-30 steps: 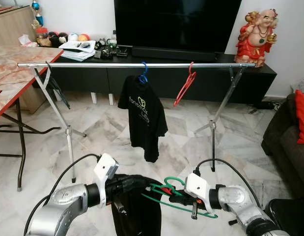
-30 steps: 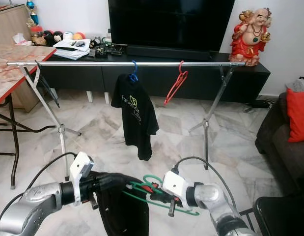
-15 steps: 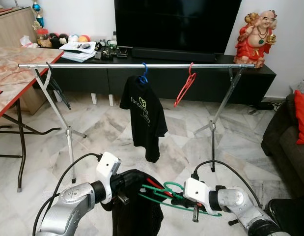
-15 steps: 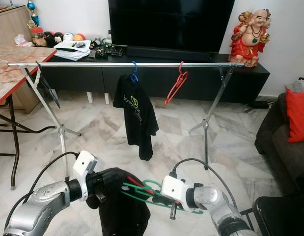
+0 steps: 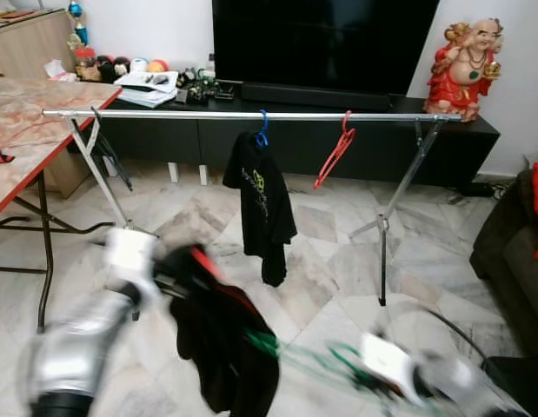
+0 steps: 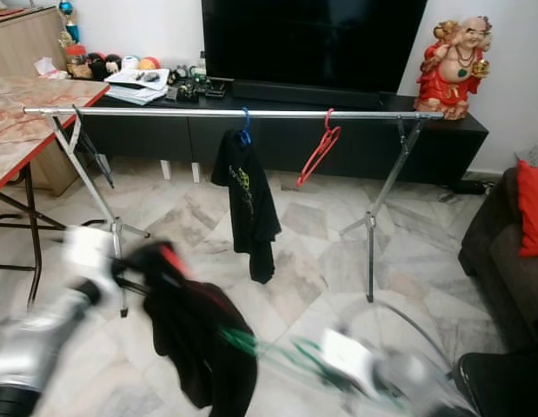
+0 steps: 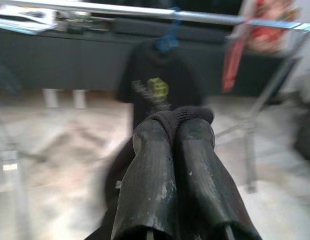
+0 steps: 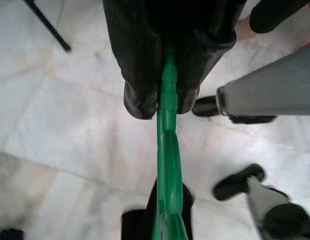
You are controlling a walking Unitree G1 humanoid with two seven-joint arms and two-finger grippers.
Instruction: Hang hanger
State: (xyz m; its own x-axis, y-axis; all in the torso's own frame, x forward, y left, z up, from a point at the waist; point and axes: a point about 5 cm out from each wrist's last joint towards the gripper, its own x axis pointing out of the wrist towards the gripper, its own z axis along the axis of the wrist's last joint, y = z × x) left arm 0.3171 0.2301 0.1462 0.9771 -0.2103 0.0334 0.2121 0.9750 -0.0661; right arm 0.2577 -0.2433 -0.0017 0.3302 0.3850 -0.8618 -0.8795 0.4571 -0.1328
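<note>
Materials and finishes, laundry rail area

Rail (image 5: 251,115): polished metal. Green hanger (image 8: 167,165): smooth glossy plastic. Red hanger (image 5: 333,156): plastic. Black shirt (image 5: 262,204): matt cloth. Left gripper fingers (image 7: 149,185): matt ribbed black rubber, scuffed. Floor (image 5: 329,252): glossy marble tile. Figurine (image 5: 464,62): glossy glaze. Table (image 5: 25,113): marbled top.

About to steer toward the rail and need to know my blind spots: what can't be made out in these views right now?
- Eye views: both arms are smeared by motion blur, so the right tool and left tool show no clear outline.
- Green hanger: its hook cannot be made out in the blur; in the right wrist view its ends are cut off.
- Black garment: blurred, and how it sits on the hanger cannot be told.
- Left wrist view: the clothes rail is soft with blur.
</note>
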